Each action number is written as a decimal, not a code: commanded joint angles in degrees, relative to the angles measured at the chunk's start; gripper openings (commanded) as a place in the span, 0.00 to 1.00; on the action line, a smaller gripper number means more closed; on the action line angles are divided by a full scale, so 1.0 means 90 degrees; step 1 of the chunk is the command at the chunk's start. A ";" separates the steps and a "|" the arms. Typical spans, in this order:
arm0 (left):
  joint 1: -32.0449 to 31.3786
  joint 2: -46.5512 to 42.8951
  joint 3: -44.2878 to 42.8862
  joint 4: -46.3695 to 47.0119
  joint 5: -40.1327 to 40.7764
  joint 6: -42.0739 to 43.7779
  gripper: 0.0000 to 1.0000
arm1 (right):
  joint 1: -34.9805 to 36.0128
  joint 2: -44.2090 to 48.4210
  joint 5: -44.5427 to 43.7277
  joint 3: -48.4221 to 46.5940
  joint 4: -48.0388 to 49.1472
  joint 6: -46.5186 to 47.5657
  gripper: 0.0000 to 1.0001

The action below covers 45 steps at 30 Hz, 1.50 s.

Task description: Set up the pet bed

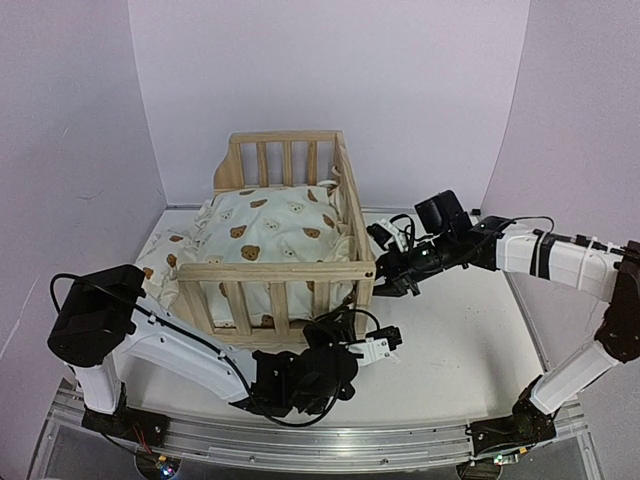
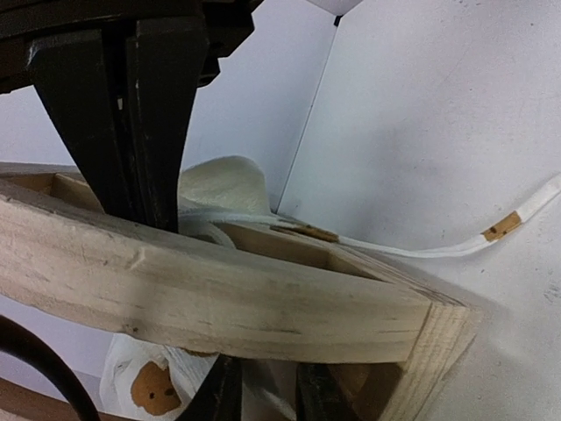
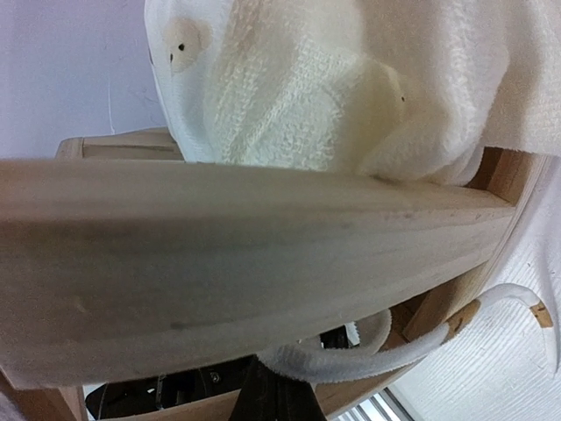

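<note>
The pine pet bed frame (image 1: 275, 270) stands mid-table with the cream bear-print cushion (image 1: 270, 225) in it, its ruffle spilling out at the left. I cannot pick out a separate small pillow. My right gripper (image 1: 380, 275) is at the frame's front right corner, shut on a white cushion tie (image 3: 394, 355) just under the rail (image 3: 219, 263); it also shows in the left wrist view (image 2: 140, 206). My left gripper (image 1: 345, 328) is low at the same corner. Its fingers (image 2: 215, 390) stand a little apart behind the rail (image 2: 219, 298), tips hidden. A tie end (image 2: 421, 248) trails on the table.
The white table (image 1: 450, 340) is enclosed by purple walls (image 1: 70, 150) at left, back and right. The cushion ruffle (image 1: 165, 270) hangs over the table left of the frame. A metal base rail (image 1: 300, 435) runs along the near edge, and black cables loop near both wrists.
</note>
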<state>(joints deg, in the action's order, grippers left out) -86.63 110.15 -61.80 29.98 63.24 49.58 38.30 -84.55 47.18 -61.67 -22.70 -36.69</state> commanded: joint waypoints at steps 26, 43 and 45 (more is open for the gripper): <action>0.0506 -0.2692 0.1685 -0.1133 -0.2166 -0.3826 0.00 | 0.0266 -0.0420 0.0806 -0.0432 0.0485 -0.0315 0.03; 0.0779 -0.3695 0.2523 -0.1252 -0.6710 -0.5845 0.00 | -0.0413 0.0745 -0.0510 0.0664 -0.0250 0.1267 0.64; 0.0829 -0.3687 0.2639 -0.1253 -0.7101 -0.6047 0.00 | -0.0475 0.0903 -0.0985 0.0566 -0.0457 0.1754 0.67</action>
<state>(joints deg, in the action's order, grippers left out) -80.05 78.74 -39.77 17.96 11.60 1.32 35.24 -80.84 44.56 -55.90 -25.04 -29.89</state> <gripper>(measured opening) 0.004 0.646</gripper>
